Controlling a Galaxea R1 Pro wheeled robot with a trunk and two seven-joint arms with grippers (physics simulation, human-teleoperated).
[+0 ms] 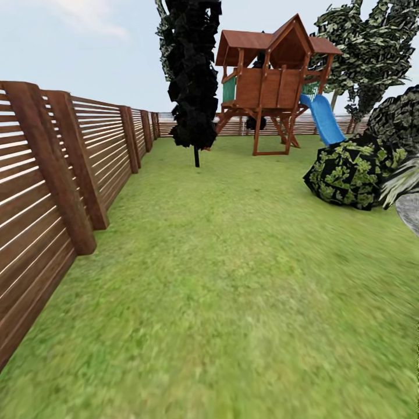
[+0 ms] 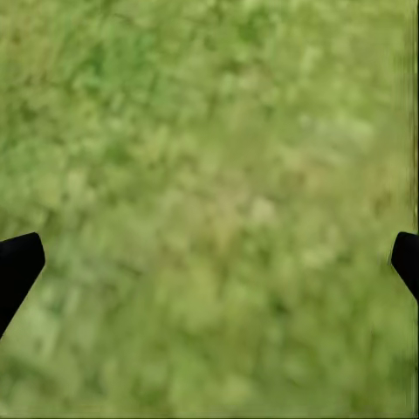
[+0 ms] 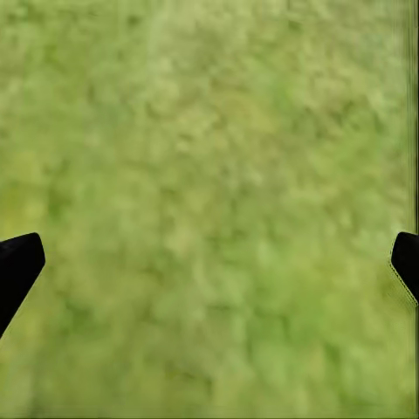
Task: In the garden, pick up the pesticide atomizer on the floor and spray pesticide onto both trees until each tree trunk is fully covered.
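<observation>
Along the slatted wooden fence (image 1: 52, 192) the robot faces down a wide green lawn (image 1: 233, 279) toward a wooden play tower (image 1: 270, 81) with a blue slide (image 1: 323, 119). A dark, narrow tree (image 1: 195, 75) stands in front of the tower, and mottled round bushes (image 1: 352, 169) sit at the right, with a sliver of grey stone (image 1: 411, 210) at the frame's right edge.

The left end effector (image 2: 209, 262) hangs over bare grass with its fingertips (image 2: 17, 262) spread wide apart and nothing between them; the right end effector (image 3: 209, 262) is likewise spread and empty above grass.

The pesticide atomizer cannot be seen here, so its direction from either end effector, its long axis and the nearer arm cannot be told. Judging by the stone sliver, the paved floor probably lies to the right, and the robot must turn that way to find it.
</observation>
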